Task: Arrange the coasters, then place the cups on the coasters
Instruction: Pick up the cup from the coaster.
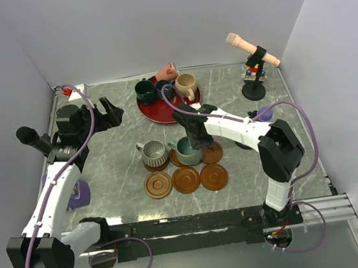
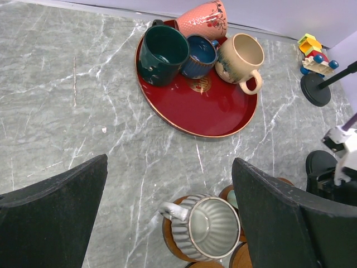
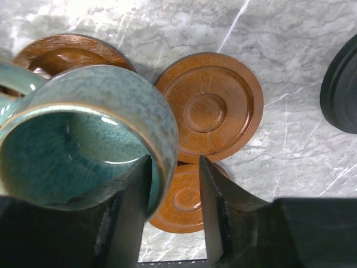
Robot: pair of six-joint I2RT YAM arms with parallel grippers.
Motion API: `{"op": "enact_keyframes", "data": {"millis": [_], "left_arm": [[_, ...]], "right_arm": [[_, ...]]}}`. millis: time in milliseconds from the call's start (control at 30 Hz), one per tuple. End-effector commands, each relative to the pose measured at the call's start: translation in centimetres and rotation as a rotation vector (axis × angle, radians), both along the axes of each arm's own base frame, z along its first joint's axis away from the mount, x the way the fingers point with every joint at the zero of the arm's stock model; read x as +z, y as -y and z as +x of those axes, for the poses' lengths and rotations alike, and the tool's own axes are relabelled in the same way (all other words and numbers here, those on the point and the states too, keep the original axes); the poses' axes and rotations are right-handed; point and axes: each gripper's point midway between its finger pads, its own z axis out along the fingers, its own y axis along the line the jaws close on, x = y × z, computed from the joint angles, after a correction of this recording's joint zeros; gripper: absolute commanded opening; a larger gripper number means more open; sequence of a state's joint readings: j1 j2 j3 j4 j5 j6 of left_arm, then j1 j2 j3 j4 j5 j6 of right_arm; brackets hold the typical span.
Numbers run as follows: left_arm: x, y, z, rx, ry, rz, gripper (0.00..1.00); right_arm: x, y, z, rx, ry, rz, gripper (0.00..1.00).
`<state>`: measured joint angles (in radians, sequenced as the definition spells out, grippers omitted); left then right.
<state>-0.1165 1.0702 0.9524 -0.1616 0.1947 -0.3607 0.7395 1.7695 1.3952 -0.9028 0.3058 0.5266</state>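
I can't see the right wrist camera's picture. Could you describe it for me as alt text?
Close-up from above: a teal cup, its rim wall between the two black fingers of the right tool, with a gap on the outer side. Three brown wooden coasters lie beside and behind it on the grey marbled table.

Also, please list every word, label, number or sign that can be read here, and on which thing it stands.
No readable text anywhere.
Unreadable, too blurred: gold emblem in the middle of the glossy red round plate.
Only a dark floral pattern, no letters: terracotta-pink ceramic cup.
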Motion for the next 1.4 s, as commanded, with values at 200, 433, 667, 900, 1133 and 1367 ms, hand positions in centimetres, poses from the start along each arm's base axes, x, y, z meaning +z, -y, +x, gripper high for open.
{"op": "enact_keyframes", "data": {"millis": [200,433,667,900,1133,1367], "left_arm": [[1.5,0.4,0.1,-0.018,0.052,-0.010,0.97],[1.4,0.4,0.2,-0.020,0.049,-0.010,0.97],[1.3,0.5,0.2,-0.021,0.046,-0.008,0.97],[1.4,0.4,0.2,-0.020,0.049,-0.010,0.97],[1.3,0.4,0.2,-0.021,0.047,-0.010,0.97],[1.4,0.5,0.2,-0.022,0.048,-0.012,0.97]], "right_arm": [[0.7,-0.4,1.5,-0.033,0.038,-0.003,0.31],[1.3,0.0,1.4,-0.049,0.049,-0.009,0.14],[2.6,0.0,1.4,-0.065,0.078,0.012,0.00],[5.1,-0.1,1.3,-0.115,0.136,0.025,0.00],[5.2,-0.7,1.0,-0.146,0.142,0.000,0.00],[4.7,-1.9,0.7,-0.144,0.141,-0.009,0.00]]}}
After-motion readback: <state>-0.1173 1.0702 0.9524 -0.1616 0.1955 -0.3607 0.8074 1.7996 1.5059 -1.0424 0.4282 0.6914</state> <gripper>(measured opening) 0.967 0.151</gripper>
